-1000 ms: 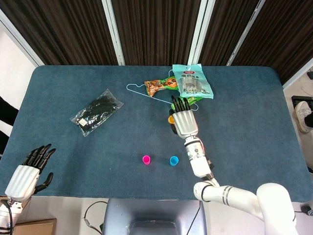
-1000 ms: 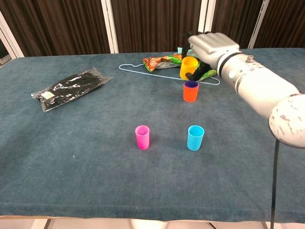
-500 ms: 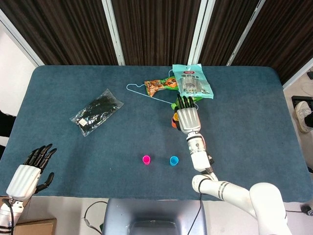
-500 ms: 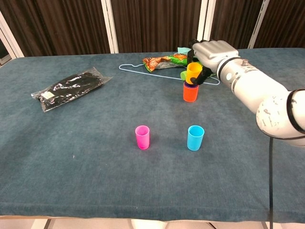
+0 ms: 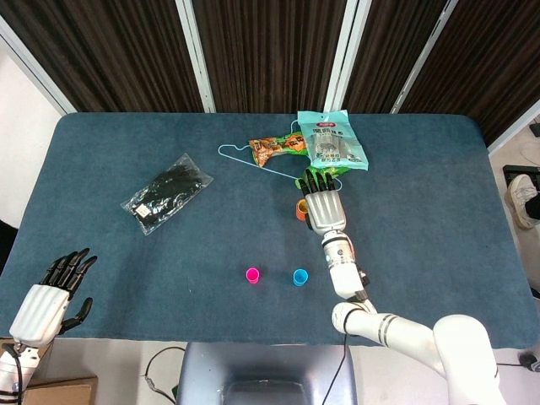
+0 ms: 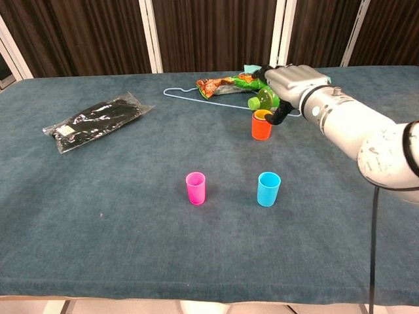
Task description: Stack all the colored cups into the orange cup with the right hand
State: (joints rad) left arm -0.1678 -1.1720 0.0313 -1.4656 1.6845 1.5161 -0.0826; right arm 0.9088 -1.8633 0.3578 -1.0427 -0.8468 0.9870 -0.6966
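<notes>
The orange cup (image 6: 260,129) stands upright at mid-table, right of centre, with a yellow cup (image 6: 261,115) nested in it so that only the yellow rim shows. My right hand (image 6: 294,85) hangs over its right side, thumb curled against the yellow rim, no longer holding it. In the head view the right hand (image 5: 324,207) covers only the right edge of the orange cup (image 5: 299,210). A green bottle (image 6: 256,103) lies on its side just behind. Nearer me stand a pink cup (image 6: 196,188) and a blue cup (image 6: 268,189). My left hand (image 5: 46,299) rests at the near left edge, fingers apart, holding nothing.
A black bag in clear plastic (image 5: 166,191) lies at the left. A thin wire hanger (image 5: 245,160) and two snack packets (image 5: 332,141) lie at the back behind the orange cup. The table's front edge runs well clear of the pink and blue cups.
My right hand came down with the yellow cup and lowered it into the orange cup, over the purple one inside. The left hand stayed where it was.
</notes>
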